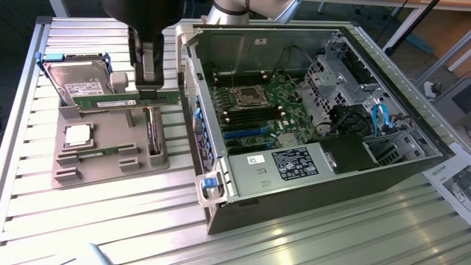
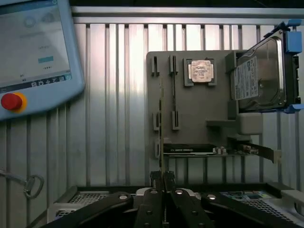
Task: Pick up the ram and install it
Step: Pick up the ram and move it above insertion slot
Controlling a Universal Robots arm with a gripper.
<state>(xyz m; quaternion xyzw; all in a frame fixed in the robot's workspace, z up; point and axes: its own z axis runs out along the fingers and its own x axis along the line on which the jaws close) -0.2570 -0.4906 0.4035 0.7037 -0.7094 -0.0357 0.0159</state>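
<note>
Pointing straight down above the grey tray (image 1: pixel 110 132), the fingers (image 1: pixel 151 74) pinch the ram (image 1: pixel 129 102), held level.

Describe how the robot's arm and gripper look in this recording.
The arm is a silver-grey metal tube ending in a pale rounded joint. The gripper has a black, boxy body. In the wrist view, black linkage bars with small silver pivot pins narrow to slim black fingers.
</note>
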